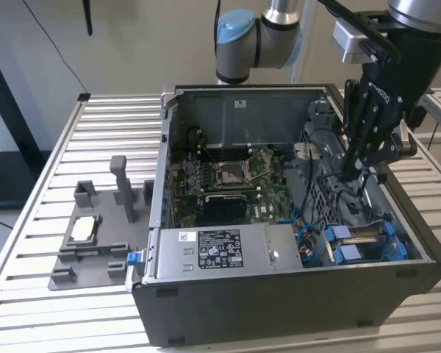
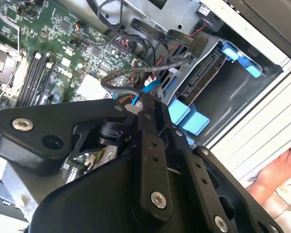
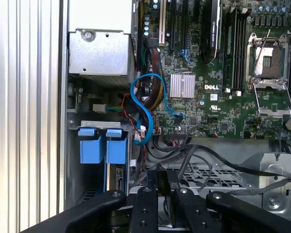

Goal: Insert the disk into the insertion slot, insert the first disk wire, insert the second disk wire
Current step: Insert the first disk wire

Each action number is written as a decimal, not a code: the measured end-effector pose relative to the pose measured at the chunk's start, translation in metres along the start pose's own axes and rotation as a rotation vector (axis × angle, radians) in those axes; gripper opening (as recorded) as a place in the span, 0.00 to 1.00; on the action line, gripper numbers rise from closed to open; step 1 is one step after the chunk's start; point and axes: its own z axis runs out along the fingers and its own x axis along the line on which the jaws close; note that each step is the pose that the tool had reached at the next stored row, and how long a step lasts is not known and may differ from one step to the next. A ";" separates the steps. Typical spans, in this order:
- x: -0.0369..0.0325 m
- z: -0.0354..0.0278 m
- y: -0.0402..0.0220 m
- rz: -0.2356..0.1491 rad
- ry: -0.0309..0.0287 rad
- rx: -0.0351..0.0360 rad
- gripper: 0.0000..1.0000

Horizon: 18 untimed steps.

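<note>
The arm (image 1: 281, 13) is silver tube, with a rounded grey joint (image 1: 242, 65) wearing a pale blue cap (image 1: 234, 28). A light grey box (image 1: 348, 41) sits at its wrist. The gripper (image 1: 351, 175) is matte black, all flat linkage bars (image 2: 148, 145) dotted with round silver screws (image 2: 158, 198), with white lettering down one side.

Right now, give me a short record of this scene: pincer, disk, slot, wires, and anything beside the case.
pincer: low inside the open case, at the exterior view's right
disk: appears seated in the slot, blue frame around it
slot: at the case's edge, blue tabs at its ends
braided wire: looping just ahead of the pincer
stand: grey, at the exterior view's left of the case
hand: outside the case wall
</note>
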 end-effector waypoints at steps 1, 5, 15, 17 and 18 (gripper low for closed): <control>0.0000 0.0000 0.0000 0.000 0.0000 0.0000 0.19; -0.0001 0.0002 0.0000 0.000 0.0013 0.0000 0.19; 0.0072 0.0027 -0.0010 0.001 0.0275 -0.0003 0.19; 0.0095 0.0034 -0.0017 0.001 0.0294 -0.0003 0.19; 0.0107 0.0038 -0.0021 0.001 0.0300 -0.0003 0.19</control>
